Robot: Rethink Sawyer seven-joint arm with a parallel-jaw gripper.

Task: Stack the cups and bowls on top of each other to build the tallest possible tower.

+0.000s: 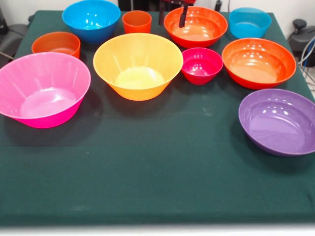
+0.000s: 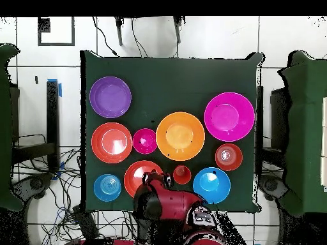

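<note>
Every vessel stands alone on the green cloth. The large yellow-orange bowl [image 1: 138, 64] [image 2: 180, 135] sits in the middle and is empty. The large pink bowl [image 1: 43, 88] [image 2: 229, 116] is beside it. The orange-red cup [image 1: 137, 22] [image 2: 182, 174] stands upright at the robot's side. My gripper [image 1: 172, 14] [image 2: 156, 185] hangs open and empty over the back orange-red bowl [image 1: 196, 25] [image 2: 135, 173], only its dark fingertips showing in the front view. A small magenta bowl [image 1: 202, 64], a second orange-red bowl [image 1: 258, 61] and a purple bowl [image 1: 278, 120] lie to the right.
A blue bowl [image 1: 91, 18], a squat small orange bowl [image 1: 56, 44] and a small light-blue bowl [image 1: 249, 22] stand along the robot's side. The table's front edge is bare green cloth. Chairs and cables surround the table in the overhead view.
</note>
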